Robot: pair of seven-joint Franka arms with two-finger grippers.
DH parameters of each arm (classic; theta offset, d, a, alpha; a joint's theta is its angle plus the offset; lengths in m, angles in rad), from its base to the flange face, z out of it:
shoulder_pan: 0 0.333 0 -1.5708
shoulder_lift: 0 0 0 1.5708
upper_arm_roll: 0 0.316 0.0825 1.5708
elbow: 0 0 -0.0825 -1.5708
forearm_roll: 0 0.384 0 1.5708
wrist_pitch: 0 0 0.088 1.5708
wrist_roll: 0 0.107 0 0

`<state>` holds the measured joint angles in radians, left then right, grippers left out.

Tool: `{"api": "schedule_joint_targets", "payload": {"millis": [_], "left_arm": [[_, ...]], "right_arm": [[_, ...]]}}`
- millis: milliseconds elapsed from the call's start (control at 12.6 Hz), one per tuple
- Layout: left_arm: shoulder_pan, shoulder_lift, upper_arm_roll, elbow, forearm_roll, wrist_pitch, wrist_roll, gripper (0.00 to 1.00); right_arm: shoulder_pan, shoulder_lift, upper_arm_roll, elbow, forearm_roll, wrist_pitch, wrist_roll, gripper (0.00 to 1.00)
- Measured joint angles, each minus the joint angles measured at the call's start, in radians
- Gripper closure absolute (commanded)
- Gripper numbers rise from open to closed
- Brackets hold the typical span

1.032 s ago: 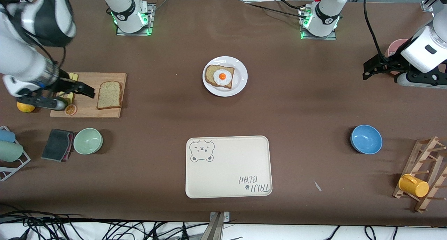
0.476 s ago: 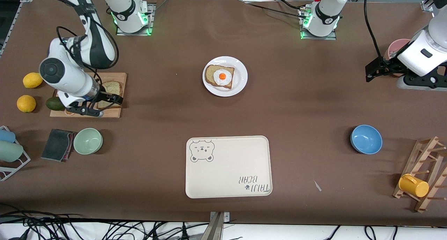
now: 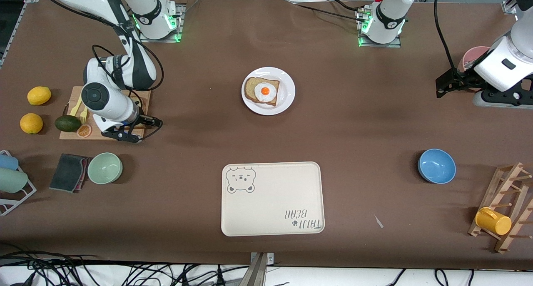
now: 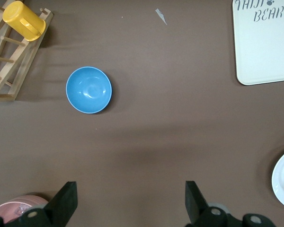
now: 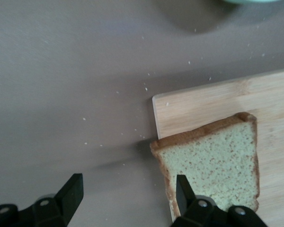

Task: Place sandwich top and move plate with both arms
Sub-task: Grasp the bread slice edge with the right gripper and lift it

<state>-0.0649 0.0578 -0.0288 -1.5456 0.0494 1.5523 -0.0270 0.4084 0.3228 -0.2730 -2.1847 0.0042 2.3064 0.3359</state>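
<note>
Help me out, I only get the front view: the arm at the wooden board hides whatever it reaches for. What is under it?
Observer: A slice of bread, lying flat at a corner of the board.
Operator: Has the claw got hold of it?
Observer: No. The right gripper is open over the slice's edge and grips nothing.
Operator: And the other arm?
Observer: It waits. The left gripper is open over bare table.
</note>
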Motion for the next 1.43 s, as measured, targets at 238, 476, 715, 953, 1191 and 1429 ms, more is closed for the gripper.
{"api": "schedule_joint_targets", "payload": {"millis": [238,476,715,953,1191,1429], "left_arm": [[0.001,0.011,0.000,0.000,0.000,0.000,0.000,0.00],[0.000,0.011,-0.001,0.001,0.000,0.000,0.000,0.00],[0.000,0.011,-0.001,0.003,0.000,0.000,0.000,0.00],[0.000,0.012,-0.001,0.003,0.000,0.000,0.000,0.00],[-0.001,0.015,-0.001,0.003,0.000,0.000,0.000,0.00],[-0.001,0.017,-0.001,0.003,0.000,0.000,0.000,0.00]], "right_arm": [[-0.001,0.045,-0.008,0.000,-0.003,0.000,0.006,0.19],[-0.001,0.064,-0.013,0.000,-0.006,0.000,0.008,0.23],[0.001,0.085,-0.013,0.002,-0.032,0.005,0.048,0.27],[0.005,0.087,-0.011,0.002,-0.084,0.004,0.082,0.40],[0.004,0.086,-0.013,0.002,-0.102,0.001,0.086,0.56],[0.001,0.086,-0.021,0.002,-0.108,-0.005,0.089,0.66]]}}
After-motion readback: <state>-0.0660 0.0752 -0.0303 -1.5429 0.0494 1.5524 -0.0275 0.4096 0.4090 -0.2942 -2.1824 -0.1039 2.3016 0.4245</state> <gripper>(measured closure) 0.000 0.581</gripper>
